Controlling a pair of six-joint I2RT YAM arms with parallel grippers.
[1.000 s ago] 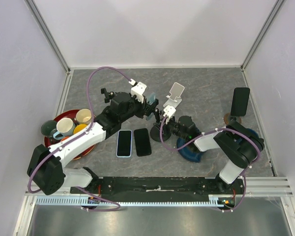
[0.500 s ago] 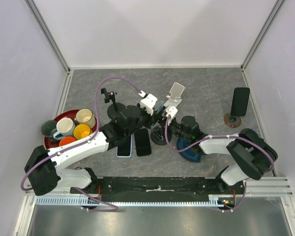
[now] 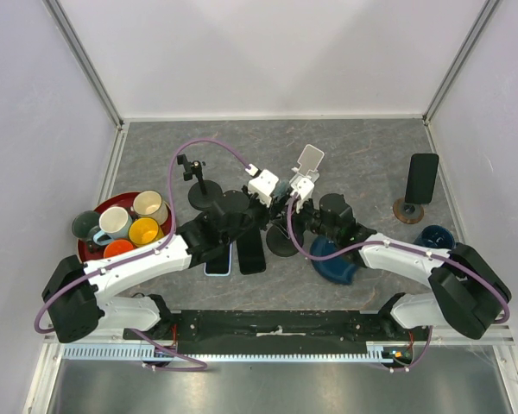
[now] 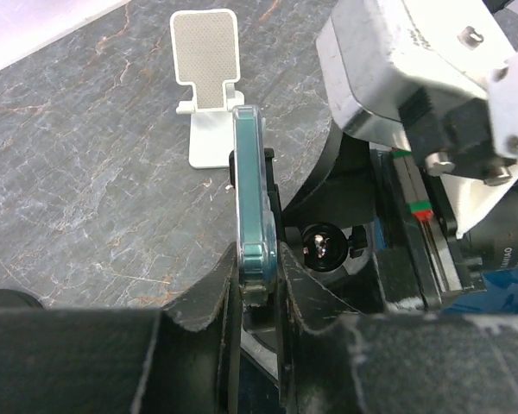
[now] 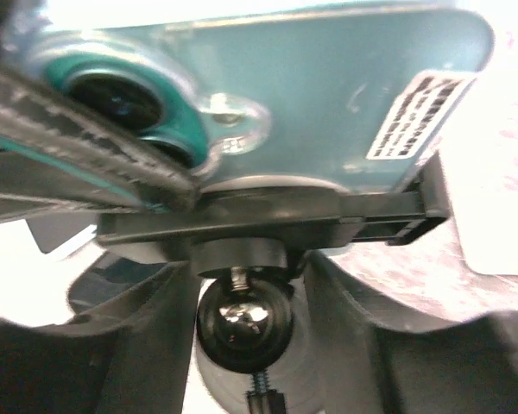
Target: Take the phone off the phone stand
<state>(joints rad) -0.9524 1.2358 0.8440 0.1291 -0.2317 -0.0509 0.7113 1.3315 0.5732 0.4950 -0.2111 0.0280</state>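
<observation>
**Item:** phone (image 4: 249, 190), teal case, standing edge-on to my left wrist camera.

**Location:** near the middle of the table (image 4: 86, 172), still seated in the clamp (image 5: 268, 222) of the black stand (image 3: 283, 241). The clamp's side hook wraps one edge of the phone.

**Left gripper** (image 4: 257, 302): closed tight on the phone, the same as a second ago.

**Right gripper** (image 5: 244, 345): this is the change. It was nearly closed a second ago and is now spread wide. Its fingers (image 5: 388, 354) stand on either side of the stand's ball joint (image 5: 242, 321) and hold nothing. I see no contact with the joint.

**Arms:** both have moved in closer around the stand since then.

**Reading:** I judge the right side is lining up to brace the stand's neck while I pull the phone out with the left. Nothing is freed yet.

**Risk:** if the stand is not braced, it may lift along with the phone.
</observation>
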